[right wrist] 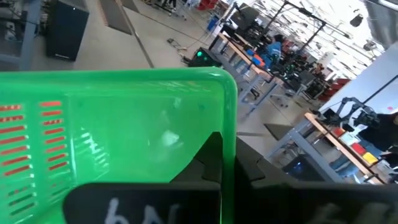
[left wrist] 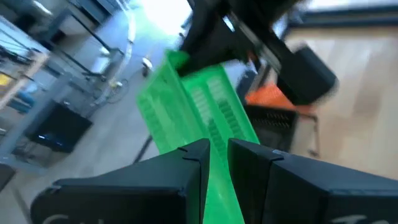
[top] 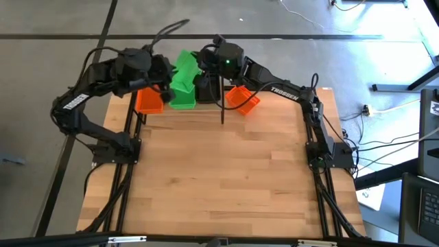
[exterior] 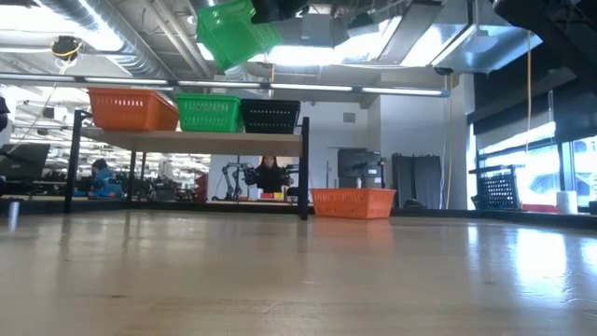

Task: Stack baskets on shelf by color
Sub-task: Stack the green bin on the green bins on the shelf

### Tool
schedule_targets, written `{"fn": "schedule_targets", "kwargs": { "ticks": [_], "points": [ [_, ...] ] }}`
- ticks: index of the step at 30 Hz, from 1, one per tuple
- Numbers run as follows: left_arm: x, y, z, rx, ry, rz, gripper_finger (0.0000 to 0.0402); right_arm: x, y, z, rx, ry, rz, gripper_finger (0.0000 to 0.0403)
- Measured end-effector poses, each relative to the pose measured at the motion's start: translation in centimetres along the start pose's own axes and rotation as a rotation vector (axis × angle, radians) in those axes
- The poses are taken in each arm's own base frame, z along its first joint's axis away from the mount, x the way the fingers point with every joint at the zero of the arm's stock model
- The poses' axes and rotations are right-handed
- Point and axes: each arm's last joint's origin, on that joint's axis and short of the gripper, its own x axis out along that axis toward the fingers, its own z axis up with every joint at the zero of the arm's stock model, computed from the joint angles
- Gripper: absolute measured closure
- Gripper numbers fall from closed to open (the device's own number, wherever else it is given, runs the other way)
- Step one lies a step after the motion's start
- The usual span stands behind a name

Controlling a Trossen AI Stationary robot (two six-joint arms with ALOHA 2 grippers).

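Held aloft, tilted: green basket (exterior: 233,33), only the right pincer (right wrist: 227,168) clamped on its rim. Directly below, toward 6 o'clock in the low view: green stack (exterior: 209,113) on the shelf (exterior: 187,140), between orange and black. Left arm nearer.

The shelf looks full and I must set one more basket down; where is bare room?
The near and middle tabletop is bare between the two arm bases. It is crowded at the far edge: the shelf holds orange, green and black baskets side by side, the right gripper holds a green basket above it, and an orange basket sits beside its right post.
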Motion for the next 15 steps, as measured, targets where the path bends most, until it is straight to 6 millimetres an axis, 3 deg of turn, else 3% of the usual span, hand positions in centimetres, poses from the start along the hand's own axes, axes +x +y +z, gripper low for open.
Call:
{"fn": "schedule_targets", "kwargs": {
  "ticks": [15],
  "points": [
    [2.1,-0.7,0.6,0.008,0.038,0.078,0.0351,-0.1,-0.1,0.4,0.01,-0.035,-0.019,0.0403]
  ]
}}
